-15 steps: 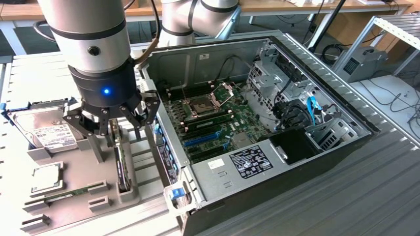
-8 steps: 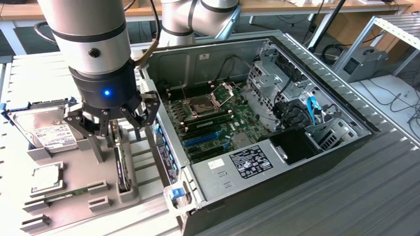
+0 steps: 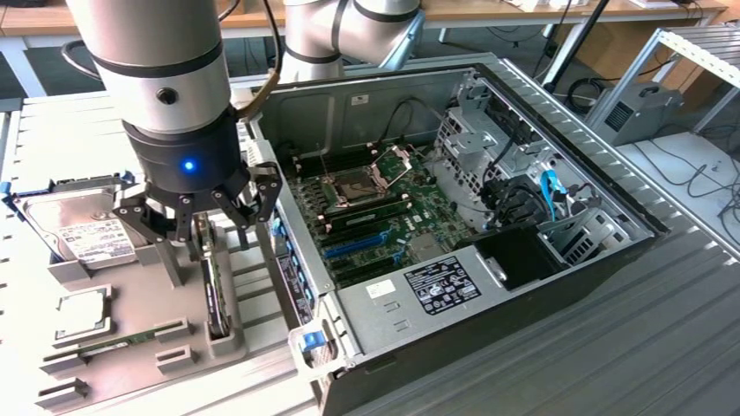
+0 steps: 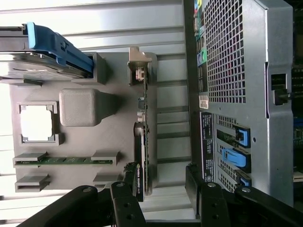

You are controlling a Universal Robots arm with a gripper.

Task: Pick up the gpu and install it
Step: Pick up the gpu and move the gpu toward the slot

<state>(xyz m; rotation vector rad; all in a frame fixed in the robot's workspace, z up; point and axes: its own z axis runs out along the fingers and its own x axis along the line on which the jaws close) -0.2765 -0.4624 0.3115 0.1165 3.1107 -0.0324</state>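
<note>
While above green-board, black-shrouded gpu (image 3: 213, 290) (image 4: 143, 142), hovers black metal gripper (image 3: 204, 230) (image 4: 161, 189), jaws spread wide, grasping nothing. Slotted on edge in grey plastic rack (image 3: 127, 334) (image 4: 111, 130), presumably for top-edge pinching.

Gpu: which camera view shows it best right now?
The wrist view: the gpu stands on edge in the grey holder, nearly its full length visible. In the exterior view it is a dark edge below the tool.
</note>
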